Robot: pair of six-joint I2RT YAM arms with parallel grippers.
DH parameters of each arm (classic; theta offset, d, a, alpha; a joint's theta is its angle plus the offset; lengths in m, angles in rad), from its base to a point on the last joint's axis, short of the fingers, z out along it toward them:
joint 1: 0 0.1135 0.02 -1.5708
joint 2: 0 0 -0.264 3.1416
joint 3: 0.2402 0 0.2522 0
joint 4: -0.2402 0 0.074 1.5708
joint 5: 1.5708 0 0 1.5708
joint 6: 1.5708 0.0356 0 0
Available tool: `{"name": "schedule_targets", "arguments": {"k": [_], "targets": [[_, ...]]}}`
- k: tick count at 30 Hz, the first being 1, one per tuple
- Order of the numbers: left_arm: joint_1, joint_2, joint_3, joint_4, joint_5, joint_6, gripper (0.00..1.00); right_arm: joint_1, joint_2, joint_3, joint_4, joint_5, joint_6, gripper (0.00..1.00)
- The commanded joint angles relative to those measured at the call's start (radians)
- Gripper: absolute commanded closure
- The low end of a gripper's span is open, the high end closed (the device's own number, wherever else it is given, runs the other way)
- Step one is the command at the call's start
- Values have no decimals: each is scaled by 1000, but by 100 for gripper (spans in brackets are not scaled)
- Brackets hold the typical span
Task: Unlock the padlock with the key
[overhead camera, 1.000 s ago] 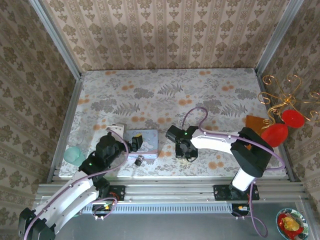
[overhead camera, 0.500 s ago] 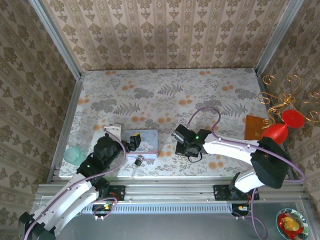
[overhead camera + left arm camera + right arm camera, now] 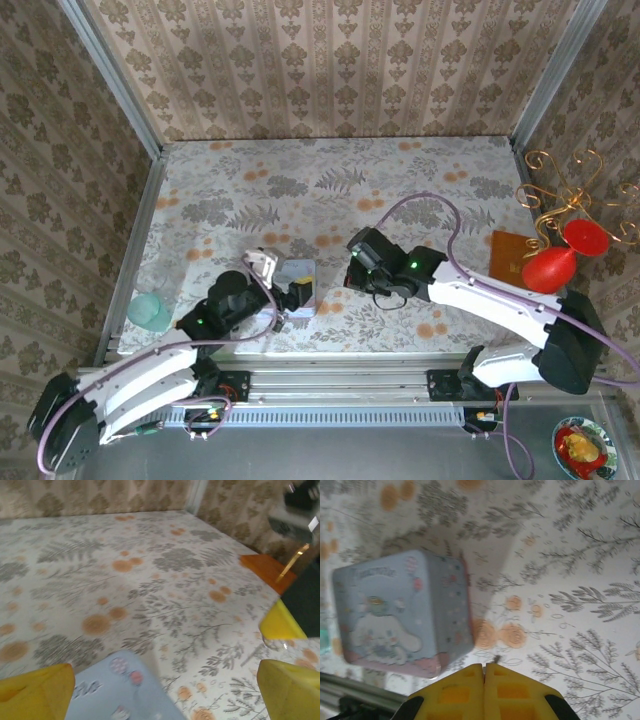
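Right gripper (image 3: 484, 672): clenched, pads flat together. A small dark tip pokes out just past them. I take it for the key (image 3: 496, 659), though the view is too soft to be sure.
Left gripper (image 3: 300, 297): released, fingers (image 3: 35, 692) spread wide, well above the near right corner of the tin (image 3: 400, 615).
Padlock: too small, and too covered by my left arm, for me to place. My guess is close by that corner of the tin.
Risk, key slip: very little metal shows beyond my right pads. Any push against the lock could twist the key or drive it back into the grip.
Risk, loose lock: my left fingers hold nothing, so nothing steadies the padlock. A poke from the key would likely skid it across the table (image 3: 420, 190).
Risk, wrong catch: the tin sits well below my spread left fingers. Closing down there would grab or shove the tin rather than the lock.
Risk, crowding: my two grippers are near each other at the tin's right end, so a careless approach could knock them together.
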Motion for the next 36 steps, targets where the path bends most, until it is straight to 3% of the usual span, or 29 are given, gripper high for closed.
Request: {"name": "schedule_targets", "arguments": {"k": [1,7,12,36], "targets": [[-46,81,-12,260,72,115,6,1,-30,90,-85,-5,-67,100],[-147,191,14,365,117,319,12,1,-48,181,-135,-16,-143,100],[-154,229,38,370,113,386,22,1,-56,205,-132,-58,-183,100],[-141,311,87,407,195,288,57,9,-78,169,-44,-144,-227,100]]}}
